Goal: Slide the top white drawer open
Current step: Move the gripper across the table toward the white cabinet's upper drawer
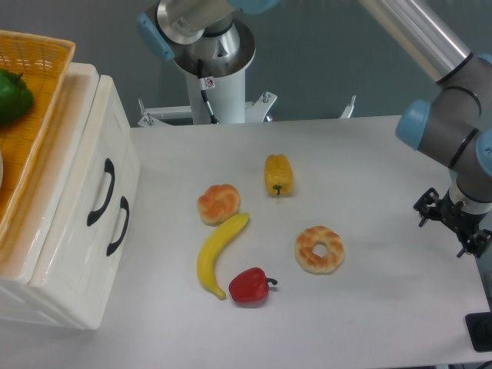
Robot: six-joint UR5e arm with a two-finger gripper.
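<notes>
The white surface fills most of the view, and the grey arm with blue joints comes down from the top right. The hand hangs at the right edge over the surface; its fingers are in view, and it is open. Nothing shows in its grasp.

Far across the surface from the hand, at the left edge, stands the cream-white cabinet. The top white drawer sits flush and closed, its curved black handle just above the lower drawer's handle. An orange basket rests on the cabinet, holding a green pepper.

Between hand and cabinet lie the foods: a banana, nearer the hand a glazed doughnut, a bread roll, a yellow pepper, and a red pepper touching the banana's tip.
</notes>
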